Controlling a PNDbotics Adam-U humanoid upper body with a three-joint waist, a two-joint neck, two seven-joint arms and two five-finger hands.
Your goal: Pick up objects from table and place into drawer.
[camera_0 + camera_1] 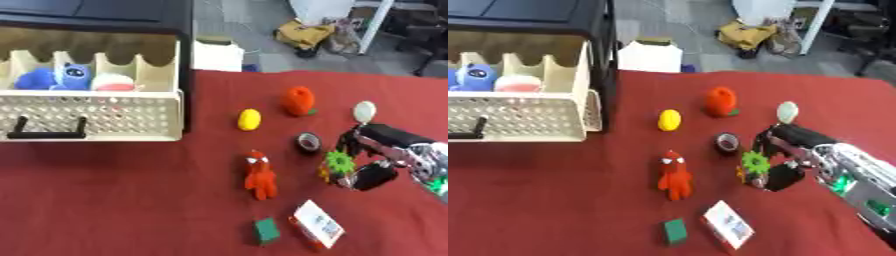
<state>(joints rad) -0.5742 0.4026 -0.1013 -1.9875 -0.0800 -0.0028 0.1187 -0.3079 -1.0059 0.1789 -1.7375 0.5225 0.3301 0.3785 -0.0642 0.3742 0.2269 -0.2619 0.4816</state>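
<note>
At the right of the frame, the right hand (372, 165) is seen with fingers curled round a green spiky toy (339, 162) on the red desk (131, 200). The open drawer (92, 117) is seen at upper left, holding a blue plush (54, 78).

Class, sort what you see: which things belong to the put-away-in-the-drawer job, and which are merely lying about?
Job: open cream plastic drawer; right hand on green spiky toy; red plush figure; yellow lemon; orange plush fruit.

Lying about: yellow bag on floor; white box.
</note>
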